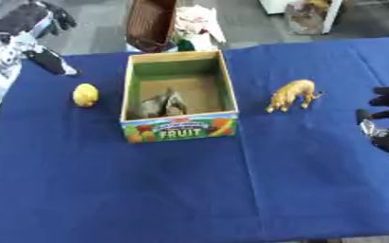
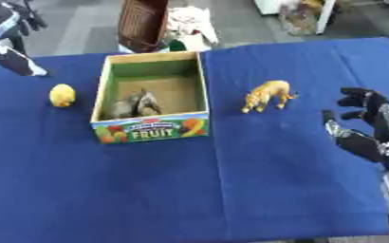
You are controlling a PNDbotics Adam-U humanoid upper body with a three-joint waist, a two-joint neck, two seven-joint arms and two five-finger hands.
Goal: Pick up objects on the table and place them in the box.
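Note:
A cardboard box (image 1: 180, 129) with a "FRUIT" label on its front stands open at the middle of the blue table. A grey object (image 1: 161, 105) lies inside it on the brown floor. Left of the box a yellow lemon (image 1: 85, 95) sits on the cloth. Right of the box stands a golden toy animal (image 1: 293, 95). My right hand (image 2: 362, 105) hovers at the right edge, open and holding nothing, a short way right of the toy animal. A dark shape that may be my left hand (image 2: 19, 16) shows in the upper left corner.
The blue cloth (image 1: 189, 190) covers the table, with a broad bare stretch in front of the box. My black and white left arm hovers at the far left edge. Beyond the table stand a brown basket (image 1: 152, 23) and other clutter.

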